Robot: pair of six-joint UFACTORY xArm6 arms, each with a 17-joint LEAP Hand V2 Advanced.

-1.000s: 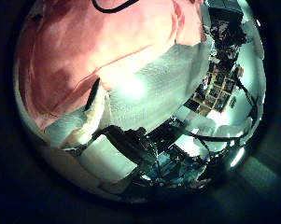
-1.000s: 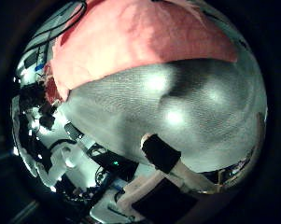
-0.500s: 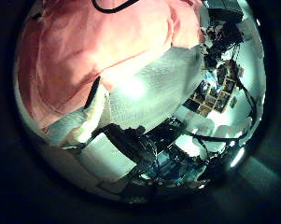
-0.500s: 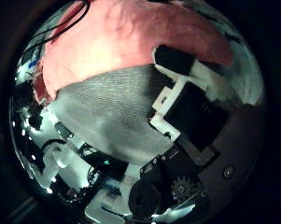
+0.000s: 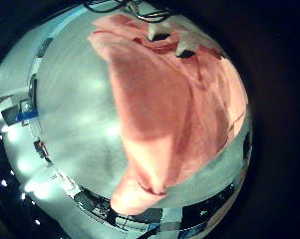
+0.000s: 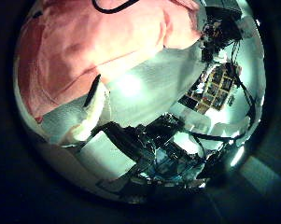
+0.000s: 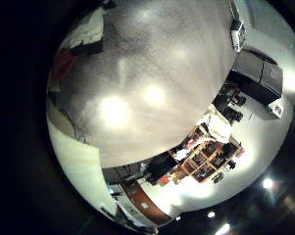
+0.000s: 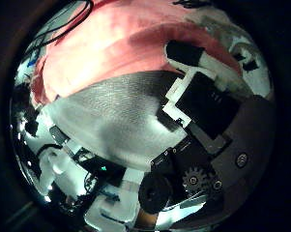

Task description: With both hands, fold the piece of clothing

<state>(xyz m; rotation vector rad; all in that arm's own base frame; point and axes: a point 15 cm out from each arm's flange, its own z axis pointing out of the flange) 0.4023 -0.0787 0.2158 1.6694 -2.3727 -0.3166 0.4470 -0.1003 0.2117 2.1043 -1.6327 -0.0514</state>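
Note:
The piece of clothing point(image 5: 169, 110) is a pink garment lying spread on the grey table point(image 5: 70, 110). In the left little finger side palm view, the left hand's pale fingers with dark tips are at the cloth near the top. In the left thumb side palm view the garment point(image 6: 93, 47) is close to the palm, and one of the left hand's fingers point(image 6: 89, 101) lies along its edge. In the right thumb side palm view the right hand's fingers point(image 8: 198, 92) curl in, one tip on the garment's point(image 8: 116, 48) edge. Only a sliver of cloth point(image 7: 64, 64) shows in the right little finger side palm view.
Bare textured table top point(image 7: 137, 78) stretches beside the garment, and its edge point(image 7: 78, 157) runs close to the right hand. Shelves and room clutter point(image 6: 215, 89) stand beyond the table.
The right hand's fingers have swung into its thumb side view and curled onto the garment's edge. The left thumb side view has barely shifted.

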